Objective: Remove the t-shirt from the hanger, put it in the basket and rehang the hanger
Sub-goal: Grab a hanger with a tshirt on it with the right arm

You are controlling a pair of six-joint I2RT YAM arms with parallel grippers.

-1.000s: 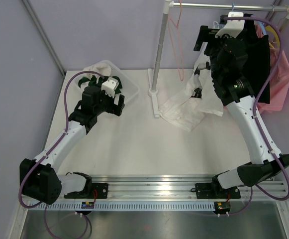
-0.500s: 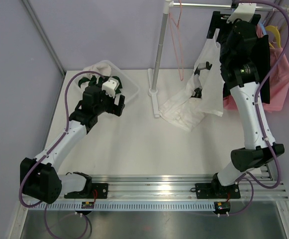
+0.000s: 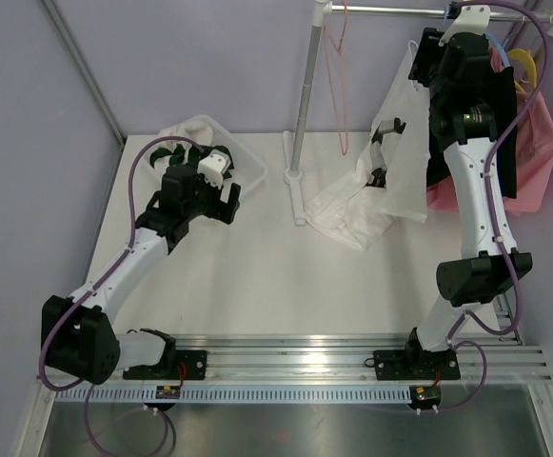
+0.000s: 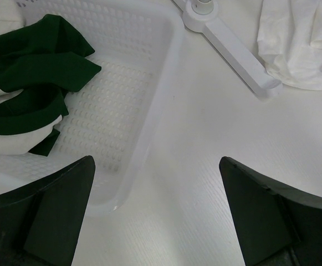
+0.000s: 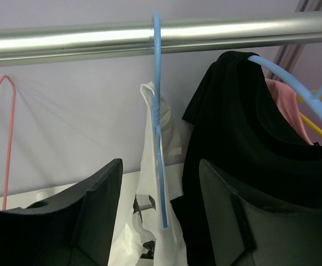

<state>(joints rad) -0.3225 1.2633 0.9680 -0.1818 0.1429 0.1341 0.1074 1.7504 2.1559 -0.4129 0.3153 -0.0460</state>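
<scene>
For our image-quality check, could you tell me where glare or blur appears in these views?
Right wrist: a bright glare streak runs along the silver metal rail. Left wrist: the left gripper's black fingers look soft, the white perforated plastic basket sharp. Top external: evenly lit.

I see the white table (image 3: 257, 276) carrying a white basket (image 3: 252, 176) at far left, the rack's base (image 3: 298, 200) far centre, and the white t-shirt (image 3: 352, 211) pooled just right of it.

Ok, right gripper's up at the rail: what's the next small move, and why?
Probably ease the right gripper forward and shut on the blue hanger just below the rail. Its jaws are open, the hanger lines up between them, and the white shirt hangs from it.
</scene>
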